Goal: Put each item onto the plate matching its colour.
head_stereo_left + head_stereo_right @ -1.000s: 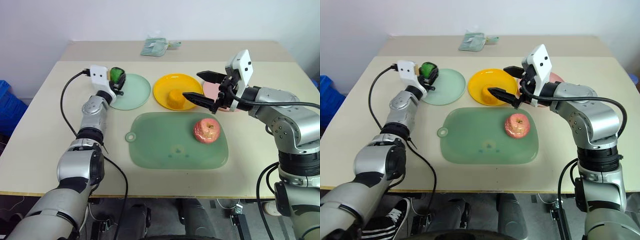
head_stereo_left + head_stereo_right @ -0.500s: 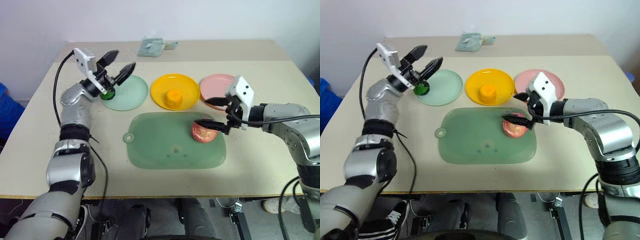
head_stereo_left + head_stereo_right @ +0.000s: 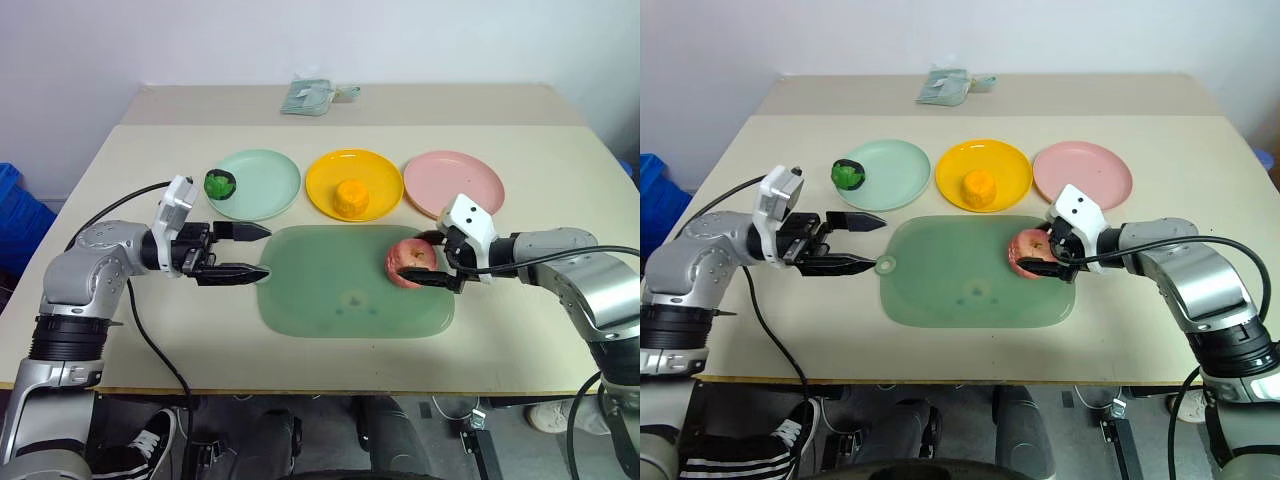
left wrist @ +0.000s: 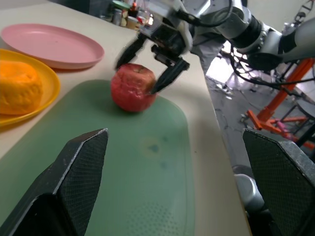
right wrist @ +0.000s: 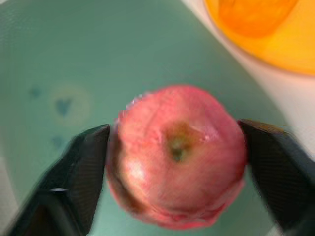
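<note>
Beige tabletop (image 3: 120,200) against a white wall: 3 plates (image 3: 452,183) in a row, green ball (image 3: 220,184) and orange fruit (image 3: 350,197) plated; right gripper (image 3: 437,259) closes on the apple (image 3: 411,262) on the mat (image 3: 330,300); left gripper (image 3: 252,251) spread wide, holding nothing.

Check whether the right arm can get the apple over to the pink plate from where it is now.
Probably yes. The right gripper is closing on the apple, which sits on the green mat. The pink plate lies close behind it, bare, with nothing between them.

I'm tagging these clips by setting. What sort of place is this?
Probably a robot test lab: a bare table against a plain wall, toy food on coloured plates, and orange metal stands beside it.
</note>
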You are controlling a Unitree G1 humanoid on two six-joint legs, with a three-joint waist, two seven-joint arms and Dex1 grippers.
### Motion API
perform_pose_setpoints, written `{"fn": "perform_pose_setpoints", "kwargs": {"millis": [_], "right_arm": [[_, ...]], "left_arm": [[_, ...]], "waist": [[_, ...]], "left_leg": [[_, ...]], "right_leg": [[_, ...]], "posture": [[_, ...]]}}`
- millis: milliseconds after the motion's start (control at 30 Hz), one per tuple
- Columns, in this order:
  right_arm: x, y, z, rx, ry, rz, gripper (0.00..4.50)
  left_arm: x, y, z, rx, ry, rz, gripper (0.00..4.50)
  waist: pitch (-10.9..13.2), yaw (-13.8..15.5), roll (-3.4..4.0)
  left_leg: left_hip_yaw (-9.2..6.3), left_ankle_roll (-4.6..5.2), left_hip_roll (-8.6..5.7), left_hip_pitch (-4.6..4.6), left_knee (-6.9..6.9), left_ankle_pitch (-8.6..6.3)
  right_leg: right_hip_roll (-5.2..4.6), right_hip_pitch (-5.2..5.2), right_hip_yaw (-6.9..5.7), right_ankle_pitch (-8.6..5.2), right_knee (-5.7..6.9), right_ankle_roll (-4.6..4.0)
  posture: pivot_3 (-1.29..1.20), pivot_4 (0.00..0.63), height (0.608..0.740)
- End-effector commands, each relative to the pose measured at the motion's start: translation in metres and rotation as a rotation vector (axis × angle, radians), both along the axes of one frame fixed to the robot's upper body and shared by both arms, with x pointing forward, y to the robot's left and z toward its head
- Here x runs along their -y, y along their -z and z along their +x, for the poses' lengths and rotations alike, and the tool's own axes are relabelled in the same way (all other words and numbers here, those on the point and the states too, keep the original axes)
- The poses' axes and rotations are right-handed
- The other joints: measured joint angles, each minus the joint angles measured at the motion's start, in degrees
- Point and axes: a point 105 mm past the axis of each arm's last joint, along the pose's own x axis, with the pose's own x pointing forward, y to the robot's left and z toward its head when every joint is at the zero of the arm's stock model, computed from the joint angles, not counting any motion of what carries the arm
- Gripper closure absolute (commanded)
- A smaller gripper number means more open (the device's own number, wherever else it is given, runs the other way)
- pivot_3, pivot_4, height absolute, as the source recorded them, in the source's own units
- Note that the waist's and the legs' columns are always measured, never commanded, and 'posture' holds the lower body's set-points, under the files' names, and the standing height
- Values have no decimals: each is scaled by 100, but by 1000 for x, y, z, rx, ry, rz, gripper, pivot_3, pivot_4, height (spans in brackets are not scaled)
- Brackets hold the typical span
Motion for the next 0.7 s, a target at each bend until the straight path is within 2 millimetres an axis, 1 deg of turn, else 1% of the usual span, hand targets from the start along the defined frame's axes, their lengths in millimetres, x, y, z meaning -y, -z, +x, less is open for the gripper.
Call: {"fn": "perform_pose_setpoints", "kwargs": {"millis": [33,100,133,167,200,233,267,333,367,433,500,567,633,700], "right_arm": [[-2,-18,9,91,20,41,1792],[-1,-41,26,230,53,82,1792],[2,-53,36,289,102,114,1792],[7,-70,50,348,177,182,1792],[12,-84,62,398,246,240,1792],[23,-98,75,457,336,281,1792],[35,-107,85,494,419,303,1792],[59,-112,101,554,557,264,1792],[65,-112,104,572,587,240,1792],[82,-103,115,572,691,192,1792],[85,-99,121,578,717,193,1792],[81,-97,124,561,708,233,1792],[84,-94,127,576,725,193,723],[85,-96,129,591,731,185,41]], "left_arm": [[-1,-9,-1,45,-14,-15,0],[0,-9,0,47,-25,-16,0],[0,-9,1,57,-39,-20,0],[0,-12,6,83,-72,-39,0],[1,-15,10,92,-96,-59,0],[1,-17,13,104,-113,-70,0],[2,-18,15,126,-128,-75,0],[4,-19,23,164,-185,-81,0],[5,-19,26,172,-205,-81,0],[5,-18,29,181,-226,-75,0],[4,-19,32,199,-255,-73,0],[4,-20,32,207,-262,-80,0],[4,-21,30,210,-258,-85,0],[3,-20,29,212,-264,-83,0]], "waist": [[0,-23,-1],[0,-53,-2],[1,-62,-1],[1,-65,-1],[1,-56,-1],[1,-44,-1],[1,-35,-1],[1,19,-2],[-2,37,-6],[-3,41,-8],[-3,2,-7],[-1,-45,-5],[0,-81,-3],[0,-90,-3]], "left_leg": [[0,0,1,0,0,0],[10,1,1,9,-2,-1],[14,2,1,13,-4,-1],[16,2,1,15,-6,-1],[17,0,2,18,-7,0],[17,-2,1,17,-7,1],[17,-6,1,16,-7,3],[11,-10,1,11,-10,6],[4,-10,0,5,-11,6],[1,-5,-1,-2,-13,2],[7,1,-10,-9,-12,-1],[16,5,-13,-10,-11,-3],[22,5,-10,-10,-12,-3],[22,2,-5,-9,-13,-1]], "right_leg": [[0,0,0,0,0,0],[0,0,8,0,-1,0],[1,0,12,0,0,0],[1,-1,14,0,2,0],[2,-2,15,0,4,0],[0,-3,15,1,5,0],[0,-3,15,1,5,0],[-1,-5,12,1,2,-1],[-2,-4,6,1,3,-1],[-4,-4,2,1,-3,-2],[-12,-7,7,1,-6,-2],[-13,-13,15,1,-6,-2],[-10,-18,20,1,-3,-2],[-4,-20,20,1,3,-2]], "posture": [[0,150,740],[0,150,740],[0,150,740],[0,150,740],[0,150,740],[0,150,740],[0,150,740],[0,150,740],[0,150,740],[0,150,740],[0,150,740],[0,150,740],[0,150,740],[0,150,740]]}}
